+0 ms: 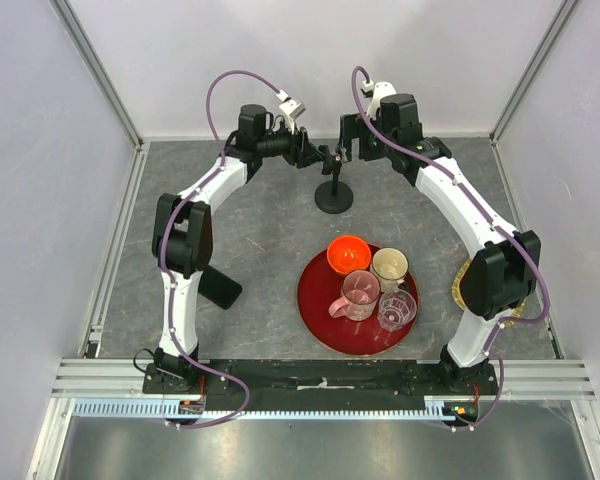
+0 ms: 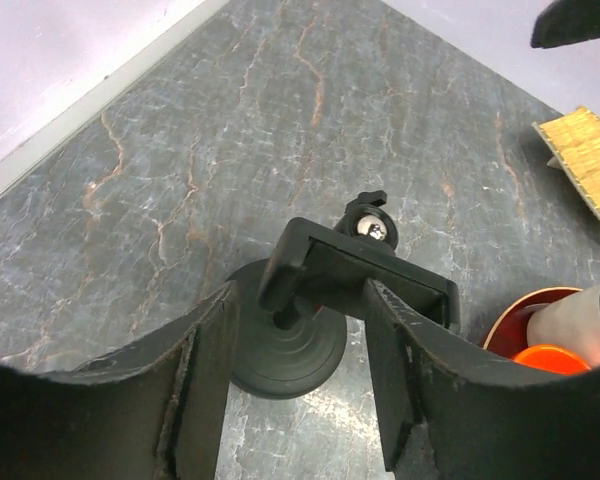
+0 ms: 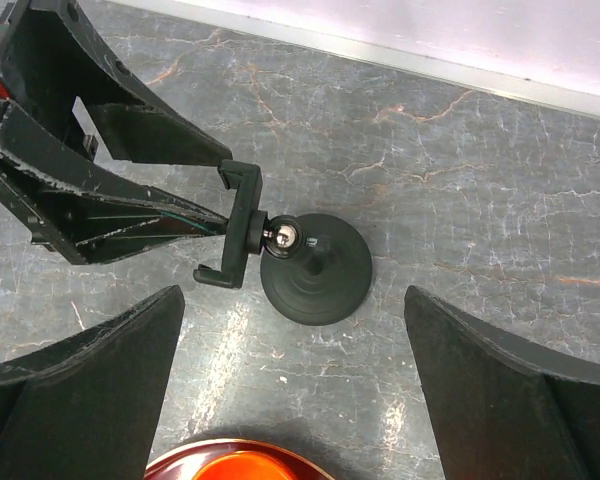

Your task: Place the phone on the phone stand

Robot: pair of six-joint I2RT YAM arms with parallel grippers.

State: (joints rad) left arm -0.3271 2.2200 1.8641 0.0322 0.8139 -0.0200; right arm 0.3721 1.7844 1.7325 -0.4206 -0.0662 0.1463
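**Though Not Yet on Its Stand, Lying Flat by the Left Arm**

Starting with the phone (image 1: 220, 288): flat on the table (image 1: 270, 235), dark and glossy, tucked right beside the left arm's elbow link, one end hidden behind it. Well apart from both grippers, untouched by either.

Over to the phone stand (image 1: 333, 192) now: upright near the far edge of the table, well away from the phone, with nothing in its cradle (image 2: 365, 280). Round disc base flat on the stone-patterned surface, thin post rising, small ball joint on top, cradle face turned toward the left arm.

Reaching in level from the left, the left gripper (image 1: 325, 158): fingers (image 3: 110, 225) partly spread, tips right up at the cradle's face, clamping nothing. Hard to say whether actually touching.

Hovering over the stand from the other side, the right gripper (image 1: 348, 140): spread as wide as can be, grasping nothing, disc base framed between its two fingers in the wrist view.

Nearer the arm bases, a red tray (image 1: 315, 305) carrying an orange bowl (image 1: 348, 254), a beige cup (image 1: 389, 266), a pink cup (image 1: 360, 292) and a clear cup (image 1: 397, 310). Just beside the right arm, a yellow woven mat (image 1: 460, 285)
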